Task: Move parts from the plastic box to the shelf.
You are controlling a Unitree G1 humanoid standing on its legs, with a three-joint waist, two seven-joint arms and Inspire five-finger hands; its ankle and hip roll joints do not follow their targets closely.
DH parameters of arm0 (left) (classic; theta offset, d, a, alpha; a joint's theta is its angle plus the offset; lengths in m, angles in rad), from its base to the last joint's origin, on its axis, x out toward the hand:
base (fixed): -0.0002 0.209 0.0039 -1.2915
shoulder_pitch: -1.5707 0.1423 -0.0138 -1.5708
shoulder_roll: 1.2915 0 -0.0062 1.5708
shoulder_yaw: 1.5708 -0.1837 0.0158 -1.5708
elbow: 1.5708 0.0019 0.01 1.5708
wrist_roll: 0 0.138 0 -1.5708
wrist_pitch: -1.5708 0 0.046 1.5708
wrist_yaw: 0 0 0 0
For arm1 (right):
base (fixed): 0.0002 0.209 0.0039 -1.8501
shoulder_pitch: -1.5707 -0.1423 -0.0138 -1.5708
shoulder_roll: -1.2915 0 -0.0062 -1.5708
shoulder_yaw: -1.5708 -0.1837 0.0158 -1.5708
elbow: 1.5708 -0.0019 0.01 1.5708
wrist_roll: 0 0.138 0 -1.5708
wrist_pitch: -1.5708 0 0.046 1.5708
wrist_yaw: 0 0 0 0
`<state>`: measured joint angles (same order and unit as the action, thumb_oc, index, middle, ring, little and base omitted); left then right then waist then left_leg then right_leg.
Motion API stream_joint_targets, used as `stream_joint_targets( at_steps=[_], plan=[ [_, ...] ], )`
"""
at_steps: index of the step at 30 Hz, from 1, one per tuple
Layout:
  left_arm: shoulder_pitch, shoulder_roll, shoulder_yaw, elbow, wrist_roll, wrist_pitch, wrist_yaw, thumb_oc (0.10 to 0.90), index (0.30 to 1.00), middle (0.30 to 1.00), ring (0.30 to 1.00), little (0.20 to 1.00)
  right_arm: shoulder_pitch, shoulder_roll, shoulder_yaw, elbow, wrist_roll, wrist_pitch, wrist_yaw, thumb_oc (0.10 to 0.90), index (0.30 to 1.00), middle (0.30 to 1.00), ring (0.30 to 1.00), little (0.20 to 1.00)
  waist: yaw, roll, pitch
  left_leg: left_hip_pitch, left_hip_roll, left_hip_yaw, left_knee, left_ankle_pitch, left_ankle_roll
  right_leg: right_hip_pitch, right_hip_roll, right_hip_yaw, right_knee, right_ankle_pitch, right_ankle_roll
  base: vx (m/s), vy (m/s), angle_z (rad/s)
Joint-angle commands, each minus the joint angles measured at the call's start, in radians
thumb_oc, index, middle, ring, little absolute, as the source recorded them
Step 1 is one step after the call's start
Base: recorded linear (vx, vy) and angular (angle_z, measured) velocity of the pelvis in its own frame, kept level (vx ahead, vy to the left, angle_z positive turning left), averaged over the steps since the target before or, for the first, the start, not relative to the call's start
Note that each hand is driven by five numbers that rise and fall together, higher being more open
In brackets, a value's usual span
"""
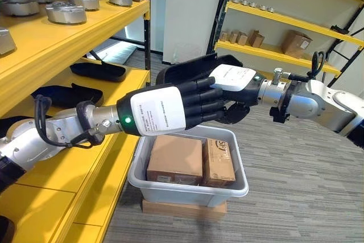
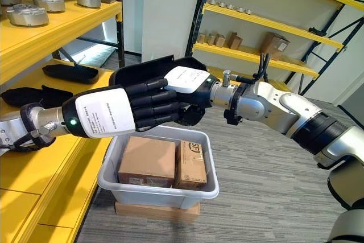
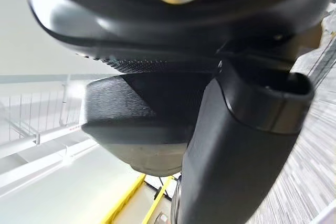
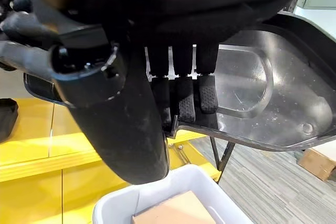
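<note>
plainly a black moulded part [image 1: 190, 66], seemingly stiff, light and slick, is pinched above the plastic box [image 1: 187, 189] at its rim by the right hand [image 4: 181, 95] and steadied by the left hand [image 1: 187, 103], whose straight fingers are laid against it.

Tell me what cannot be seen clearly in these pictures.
- Black part: its middle is covered by both robot hands, left robot hand, right robot hand.
- Plastic box: its far end is hidden behind the hands.
- Small items on the far shelf: too small to identify.

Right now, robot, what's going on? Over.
Right hand clamped on black part, open left hand laid against it, held above plastic box. Yellow shelf alongside. Nothing blocking.
</note>
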<state>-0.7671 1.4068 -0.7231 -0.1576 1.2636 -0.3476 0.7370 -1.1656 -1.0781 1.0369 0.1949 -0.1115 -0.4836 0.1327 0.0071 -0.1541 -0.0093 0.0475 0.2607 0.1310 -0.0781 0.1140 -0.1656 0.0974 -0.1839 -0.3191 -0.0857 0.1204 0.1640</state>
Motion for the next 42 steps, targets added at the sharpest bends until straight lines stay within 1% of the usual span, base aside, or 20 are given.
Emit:
stream_joint_targets(
  at_steps=[1, 6, 14, 26, 27, 28, 36, 42],
  plan=[
    [-0.105, 0.223, 0.075, 0.062, -0.046, 0.109, 0.004, 0.900, 1.000, 1.000, 1.000, 1.000, -0.111, -0.088, -0.098, -0.004, 0.117, -0.001, -0.068, 0.400, 0.300, 0.300, 0.300, 0.300, 0.011, 0.026, -0.030, 0.078, -0.002, 0.036, -0.009, -0.097, 0.002, 0.035, -0.026, 0.023, 0.048, -0.077, 0.051, 0.00, 0.000, 0.00],
    [-0.085, 0.219, 0.106, 0.071, -0.051, 0.114, 0.007, 0.900, 1.000, 1.000, 1.000, 1.000, -0.108, -0.089, -0.100, -0.007, 0.125, -0.001, -0.064, 0.400, 0.300, 0.300, 0.300, 0.300, 0.009, 0.030, -0.028, 0.079, -0.004, 0.035, -0.009, -0.098, 0.004, 0.035, -0.027, 0.024, 0.048, -0.076, 0.051, 0.00, 0.000, 0.00],
    [-0.065, 0.220, 0.129, 0.083, -0.052, 0.118, 0.003, 0.900, 1.000, 1.000, 1.000, 1.000, -0.095, -0.092, -0.109, -0.009, 0.127, -0.001, -0.059, 0.400, 0.300, 0.300, 0.300, 0.300, 0.008, 0.033, -0.029, 0.079, -0.006, 0.035, -0.009, -0.098, 0.004, 0.034, -0.028, 0.026, 0.047, -0.076, 0.050, 0.00, 0.000, 0.00],
    [-0.071, 0.206, 0.122, 0.084, -0.055, 0.107, -0.009, 0.900, 1.000, 1.000, 1.000, 1.000, -0.095, -0.093, -0.113, -0.013, 0.132, -0.001, -0.056, 0.400, 0.300, 0.300, 0.300, 0.300, 0.000, 0.039, -0.024, 0.079, -0.007, 0.036, -0.009, -0.096, 0.005, 0.034, -0.027, 0.028, 0.047, -0.076, 0.049, 0.00, 0.000, 0.00],
    [-0.076, 0.205, 0.118, 0.089, -0.057, 0.107, -0.015, 0.547, 0.506, 0.506, 0.506, 0.506, -0.096, -0.093, -0.112, -0.016, 0.133, 0.000, -0.055, 0.400, 0.300, 0.300, 0.300, 0.300, 0.000, 0.040, -0.024, 0.079, -0.007, 0.036, -0.009, -0.097, 0.005, 0.034, -0.027, 0.028, 0.047, -0.076, 0.048, 0.00, 0.002, -0.04],
    [-0.076, 0.203, 0.117, 0.090, -0.058, 0.106, -0.019, 0.400, 0.300, 0.300, 0.300, 0.300, -0.094, -0.093, -0.114, -0.017, 0.134, 0.000, -0.053, 0.400, 0.300, 0.300, 0.300, 0.300, 0.000, 0.039, -0.023, 0.078, -0.008, 0.036, -0.009, -0.097, 0.005, 0.033, -0.027, 0.028, 0.047, -0.076, 0.048, 0.00, 0.000, -0.05],
    [-0.091, 0.186, 0.110, 0.073, -0.066, 0.090, -0.027, 0.400, 0.300, 0.300, 0.300, 0.300, -0.083, -0.092, -0.125, -0.021, 0.136, 0.000, -0.052, 0.400, 0.300, 0.300, 0.300, 0.300, -0.007, 0.045, -0.025, 0.080, -0.008, 0.038, -0.009, -0.097, 0.006, 0.033, -0.027, 0.028, 0.050, -0.079, 0.047, 0.00, 0.001, 0.01],
    [-0.118, 0.176, 0.091, 0.077, -0.070, 0.091, -0.021, 0.400, 0.300, 0.300, 0.300, 0.300, -0.076, -0.088, -0.131, -0.019, 0.129, -0.001, -0.054, 0.400, 0.300, 0.300, 0.300, 0.300, -0.008, 0.045, -0.025, 0.082, -0.009, 0.037, -0.009, -0.097, 0.006, 0.032, -0.027, 0.032, 0.050, -0.079, 0.046, 0.00, 0.000, 0.00]
  ],
)
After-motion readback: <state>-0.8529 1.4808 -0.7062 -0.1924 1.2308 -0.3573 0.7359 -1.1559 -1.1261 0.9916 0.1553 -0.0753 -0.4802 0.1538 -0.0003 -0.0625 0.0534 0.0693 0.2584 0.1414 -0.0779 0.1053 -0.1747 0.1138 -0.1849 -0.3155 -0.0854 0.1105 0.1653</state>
